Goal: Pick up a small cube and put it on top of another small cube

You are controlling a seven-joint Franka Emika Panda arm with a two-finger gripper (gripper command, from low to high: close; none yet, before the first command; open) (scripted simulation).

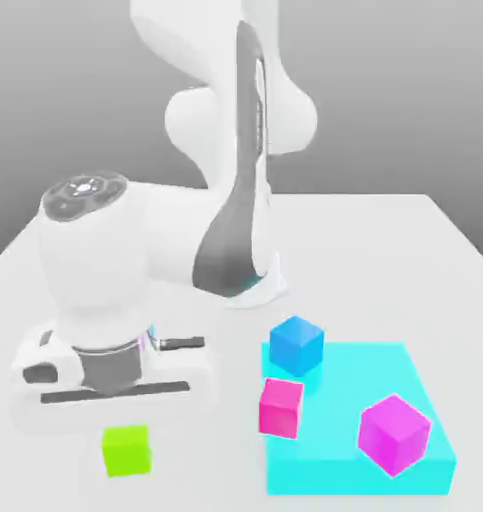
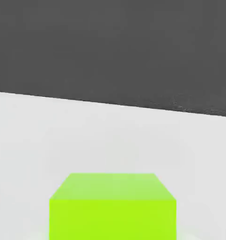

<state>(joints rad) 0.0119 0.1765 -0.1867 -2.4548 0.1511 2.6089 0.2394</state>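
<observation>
your hand (image 1: 126, 446) is low at the exterior view's left, pointing down, and it is closed on the green cube (image 1: 127, 453). in the exterior view you can see that cube directly under the hand's wide white body, lined up with it, with its sides showing plain green. in the hand view it sits large and square to the camera, with its top and one side facing you. you can't tell from these views whether its underside touches the table (image 1: 355, 235) or is just clear of it. the arm (image 1: 150, 235) comes down to the hand from above and behind. over at the exterior view's right you have the cyan slab (image 1: 350, 400), well apart from the green cube. the blue cube (image 1: 296, 346) shows against its far left corner, the pink cube (image 1: 281, 409) overlaps its left edge, and the purple cube (image 1: 393, 436) shows over its near right part. you can't be sure how the pink cube is supported. the purple cube looks turned, one upright edge toward you.
</observation>
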